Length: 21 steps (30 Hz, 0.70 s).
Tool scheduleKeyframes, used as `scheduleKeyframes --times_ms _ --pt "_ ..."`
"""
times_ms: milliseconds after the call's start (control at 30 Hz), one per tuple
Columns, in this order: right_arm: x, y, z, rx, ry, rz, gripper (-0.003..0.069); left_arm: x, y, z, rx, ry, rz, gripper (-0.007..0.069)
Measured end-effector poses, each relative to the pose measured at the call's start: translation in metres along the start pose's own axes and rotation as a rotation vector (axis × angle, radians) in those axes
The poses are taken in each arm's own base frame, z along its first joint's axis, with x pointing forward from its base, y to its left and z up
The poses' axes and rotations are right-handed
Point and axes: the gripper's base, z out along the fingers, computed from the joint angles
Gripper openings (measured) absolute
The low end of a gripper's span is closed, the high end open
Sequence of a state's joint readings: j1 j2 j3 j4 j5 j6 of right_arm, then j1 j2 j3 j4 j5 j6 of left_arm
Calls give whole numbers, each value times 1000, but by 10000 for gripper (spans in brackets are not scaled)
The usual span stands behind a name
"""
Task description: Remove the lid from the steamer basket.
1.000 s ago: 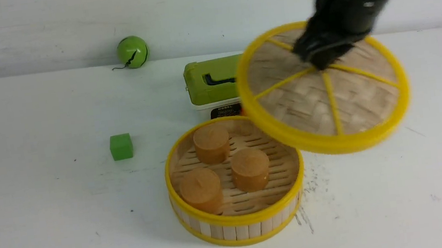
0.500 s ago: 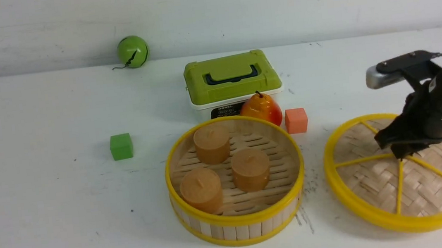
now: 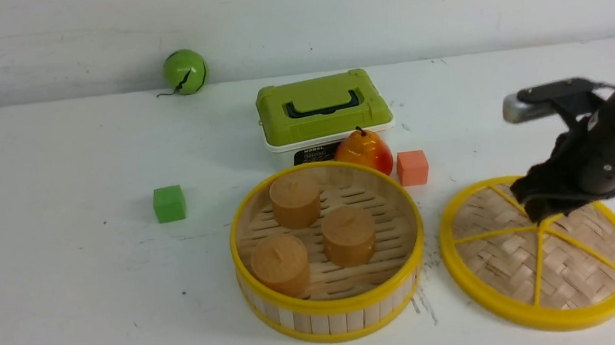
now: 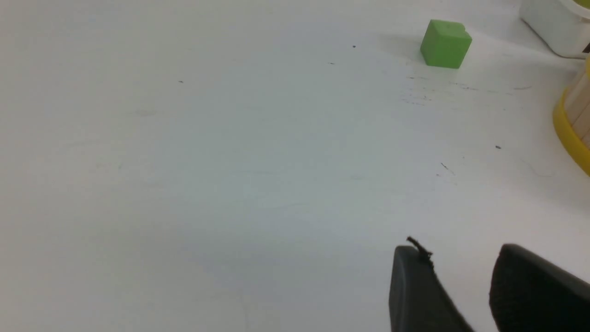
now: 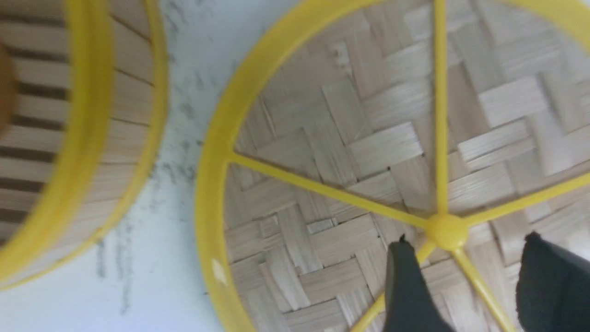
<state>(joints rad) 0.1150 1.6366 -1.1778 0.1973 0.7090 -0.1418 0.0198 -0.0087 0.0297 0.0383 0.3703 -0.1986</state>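
Note:
The lid (image 3: 556, 271), a woven bamboo disc with a yellow rim and spokes, lies flat on the table to the right of the steamer basket (image 3: 334, 308). The basket stands uncovered with three brown cylinders (image 3: 314, 229) inside. My right gripper (image 3: 541, 215) is open just over the lid's centre knob (image 5: 446, 230); its fingers (image 5: 405, 286) stand apart on either side of a spoke and hold nothing. The lid (image 5: 359, 138) and the basket's wall (image 5: 124, 115) show in the right wrist view. My left gripper (image 4: 465, 263) is open and empty over bare table, with the basket's rim (image 4: 569, 133) at the view's edge.
A white box with a green lid (image 3: 323, 110) stands behind the basket, with a pear (image 3: 364, 151) and an orange cube (image 3: 412, 167) beside it. A green cube (image 3: 168, 204) sits left of the basket, also in the left wrist view (image 4: 445, 44). A green ball (image 3: 184, 71) lies by the back wall.
My right gripper carried the lid from above the basket down to the table at the right. The lid now lies flat there, and the gripper has opened off the knob.

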Motion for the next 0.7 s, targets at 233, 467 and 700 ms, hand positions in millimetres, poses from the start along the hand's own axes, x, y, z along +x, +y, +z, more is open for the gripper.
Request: scheduleKeyframes --times_ms 233,467,700 --pt "57 21 -141 -64 -474 8 104 0 0 0 0 0 0 240" --pt "116 26 -171 -110 -701 28 -22 0 0 0 0 0 0 240" --pt "146 26 -184 -110 -825 32 -22 0 0 0 0 0 0 240"
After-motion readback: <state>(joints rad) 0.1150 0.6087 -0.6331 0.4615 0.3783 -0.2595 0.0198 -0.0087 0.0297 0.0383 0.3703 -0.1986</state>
